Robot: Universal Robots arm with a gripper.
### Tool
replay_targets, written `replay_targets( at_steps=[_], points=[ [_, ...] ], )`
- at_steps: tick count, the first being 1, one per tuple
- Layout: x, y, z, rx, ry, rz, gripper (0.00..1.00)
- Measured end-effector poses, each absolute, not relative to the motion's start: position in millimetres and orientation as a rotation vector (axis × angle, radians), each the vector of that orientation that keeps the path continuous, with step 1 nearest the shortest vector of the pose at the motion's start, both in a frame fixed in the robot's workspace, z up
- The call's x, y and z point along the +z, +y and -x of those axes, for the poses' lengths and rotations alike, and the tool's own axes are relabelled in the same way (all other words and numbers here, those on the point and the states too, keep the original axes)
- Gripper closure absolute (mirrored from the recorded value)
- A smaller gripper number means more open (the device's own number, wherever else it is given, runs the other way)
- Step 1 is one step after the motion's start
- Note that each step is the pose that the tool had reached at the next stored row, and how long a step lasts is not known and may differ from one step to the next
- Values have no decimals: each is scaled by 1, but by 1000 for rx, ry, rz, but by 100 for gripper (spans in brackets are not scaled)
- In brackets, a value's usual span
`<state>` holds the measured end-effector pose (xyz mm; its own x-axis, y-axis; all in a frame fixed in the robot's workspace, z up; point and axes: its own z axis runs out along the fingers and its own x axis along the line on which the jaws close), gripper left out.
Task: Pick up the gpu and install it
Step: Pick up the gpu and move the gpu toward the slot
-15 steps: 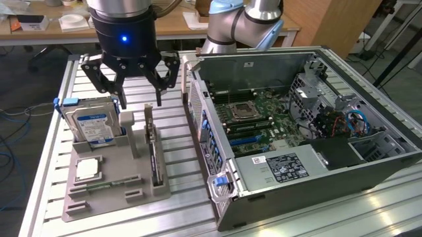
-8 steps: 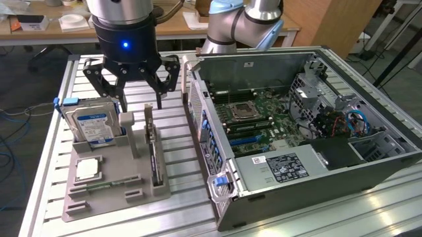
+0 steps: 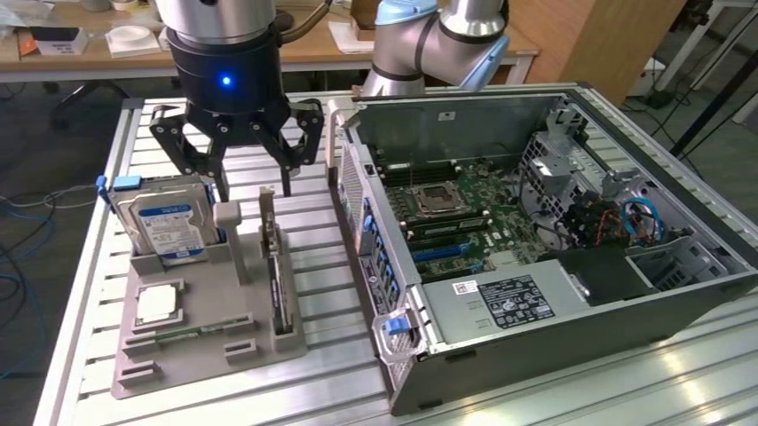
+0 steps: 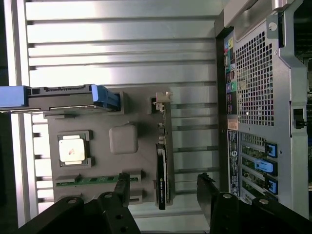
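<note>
Hanging straight down over a gray parts holder, the arm's gripper has its black fingers spread wide and grips nothing. The gpu stands on edge in a slot along the holder's side nearest the open computer case; in the wrist view it lies between the fingers, untouched. A hard drive stands upright in the holder. Everything rests on a slatted aluminium table. A wooden desk stands behind.

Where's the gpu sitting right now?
The gpu stands on edge in the grey holder, with the hard drive toward the exterior view's left, the computer case toward its right, and the open end effector above.
</note>
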<state>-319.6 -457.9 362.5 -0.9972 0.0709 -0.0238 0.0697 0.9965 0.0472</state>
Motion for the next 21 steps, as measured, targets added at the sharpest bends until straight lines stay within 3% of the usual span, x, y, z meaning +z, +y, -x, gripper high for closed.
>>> replay_targets(
  at_steps=[11, 21],
  points=[
    [362, -458, 319, 72, 3116, -110, 34],
    [346, -477, 318, 72, 3115, -110, 34]
  ],
)
